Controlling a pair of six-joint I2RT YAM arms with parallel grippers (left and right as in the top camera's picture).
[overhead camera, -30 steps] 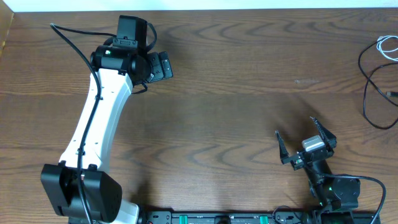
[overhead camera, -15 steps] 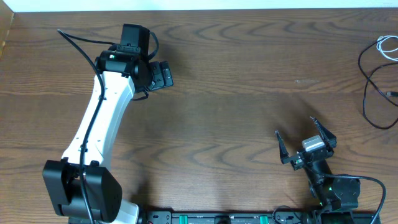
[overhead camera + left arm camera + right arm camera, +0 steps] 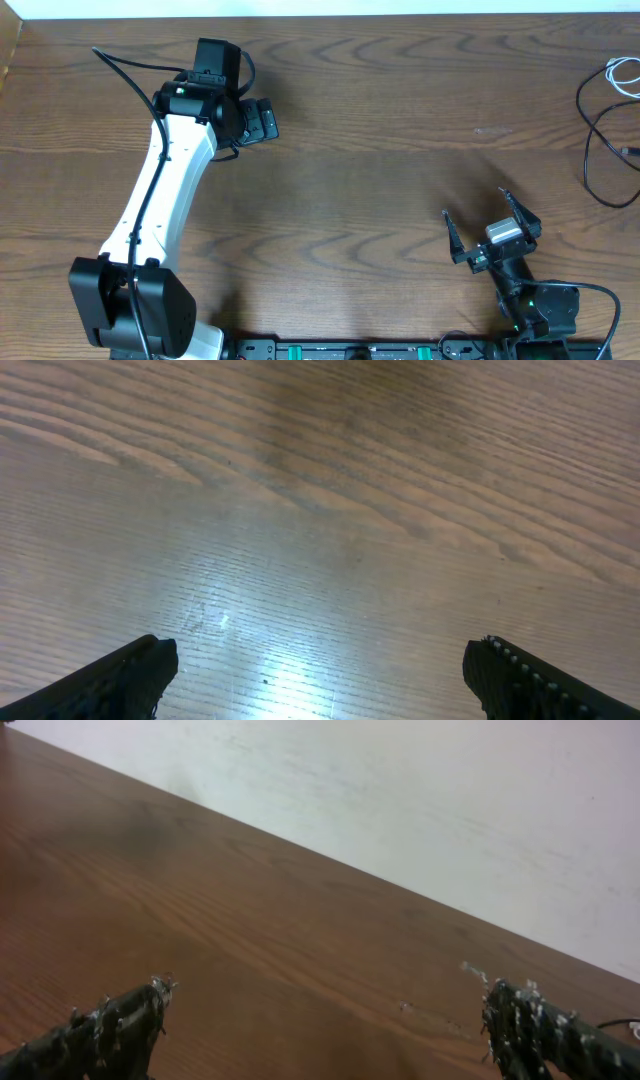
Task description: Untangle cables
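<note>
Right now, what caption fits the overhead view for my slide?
Left hand and right hand open, empty; cables lie at right edge of the table.

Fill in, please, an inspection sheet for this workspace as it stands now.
Surface: brown wooden table, grain showing.
Job's things: black cable and white cable lie looped at the table's edge, partly out of frame, untouched.
Clutter: nothing seen.
Grippers: left gripper open over bare wood; right gripper open near its base; neither holds anything.
Cables: arm cord runs along the left arm.
Surroundings: white wall beyond the table.
</note>
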